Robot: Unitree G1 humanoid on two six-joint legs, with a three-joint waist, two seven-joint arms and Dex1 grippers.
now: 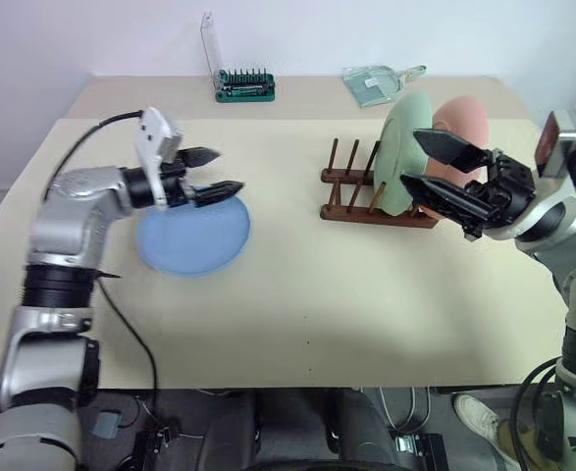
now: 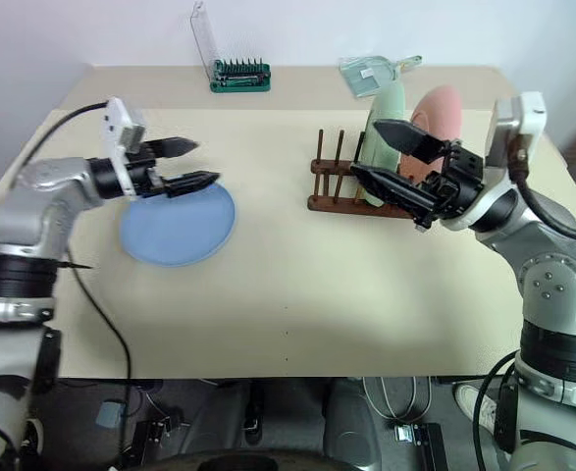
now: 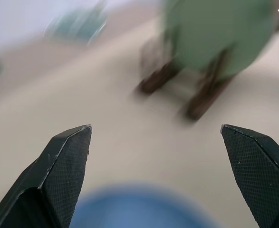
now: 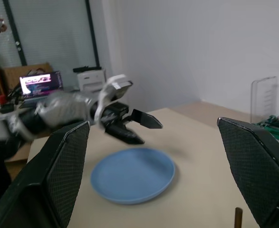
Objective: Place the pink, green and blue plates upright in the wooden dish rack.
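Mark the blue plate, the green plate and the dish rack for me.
blue plate (image 1: 191,235): left eye view, its flat centre.
green plate (image 1: 405,147): left eye view, its upright back face.
dish rack (image 1: 346,193): left eye view, its empty pegs.

Blue plate (image 2: 178,225) flat on the cream surface (image 2: 288,294), toward the left. Above its far edge, left end effector (image 2: 191,164), black fingers spread wide, nothing between them. Wooden dish rack (image 2: 351,184) farther right, thin pegs standing free at its left end. Green plate (image 2: 387,130) upright in the rack; pink plate (image 2: 441,114) upright just behind it, partly hidden. Right end effector (image 2: 371,150) in front of the two standing plates, fingers wide apart and empty, tips pointing left. At the far edge of the surface, green tool holder (image 2: 239,75) with a raised clear lid, and a pale green dustpan (image 2: 371,73) to its right.
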